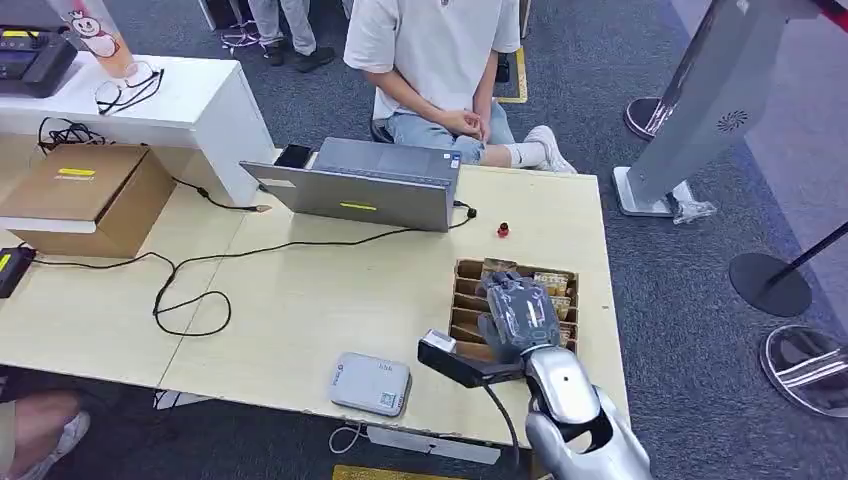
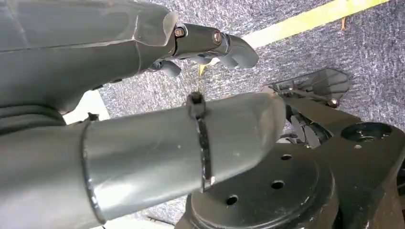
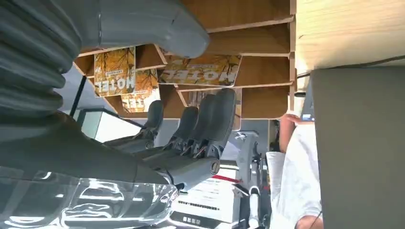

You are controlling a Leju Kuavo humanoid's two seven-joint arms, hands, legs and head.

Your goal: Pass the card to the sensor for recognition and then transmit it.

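Head view first: right hand (image 1: 518, 318) hovers over a wooden slotted card box (image 1: 466, 272) at the right near part of the table (image 1: 300, 300), palm down, fingers reaching toward the far slots. The hand covers most of the box, so from here I cannot tell whether anything is pinched. A grey sensor (image 1: 371, 384) lies flat near the table's near edge, left of the box and apart from it. Farther off, an open laptop (image 1: 360, 190) faces a seated person (image 1: 440, 60) in a white shirt; a small red object (image 1: 503, 231) sits between laptop and box. A black cable (image 1: 190, 290) loops across the left half of the table, and a cardboard box (image 1: 85, 195) stands at the far left.

Right wrist view, turned upside down, gives what the head view hides: the box's wooden dividers and cards (image 3: 200, 70) printed "HOTEL" standing in their slots. The dark fingers (image 3: 210, 119) lie straight and side by side, just off the dividers, with the thumb (image 3: 143, 24) apart from them; they seem to hold nothing, though the fingertips' contact with the wood is hard to judge. The laptop's back and the person's sleeve are cut off at the edge.

Left wrist view shows the left hand (image 2: 143, 95) over grey carpet (image 2: 334, 43) with a yellow line (image 2: 305, 19); its fingers are open, nothing between them.
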